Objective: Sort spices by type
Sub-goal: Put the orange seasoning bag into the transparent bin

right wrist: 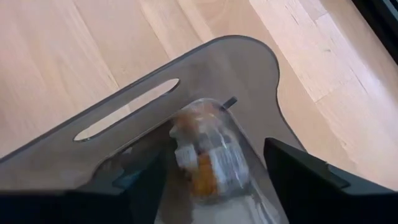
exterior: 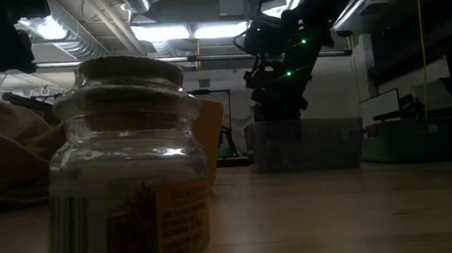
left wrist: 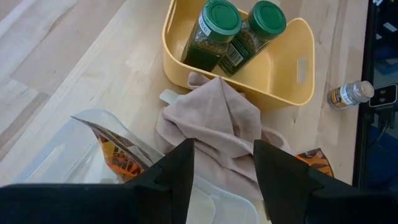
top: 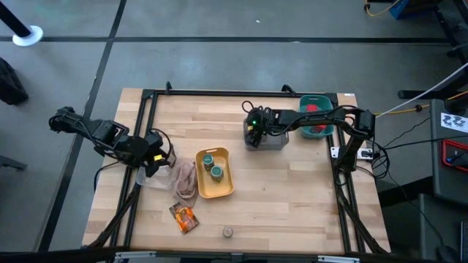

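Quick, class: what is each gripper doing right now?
Left gripper: open, empty, above the beige cloth.
Right gripper: open over the grey tray, small jar just below.

Even, bright light falls on the tabletop (top: 292, 197) from above, shadows soft and short. At table height it turns dim: ceiling lights (exterior: 202, 30) glare white while everything under them sits backlit, and the small jar (exterior: 129, 174) up close looms large and soft. On the right wrist, a small jar (right wrist: 208, 152) smears with blur. The left wrist stays crisp and well lit.
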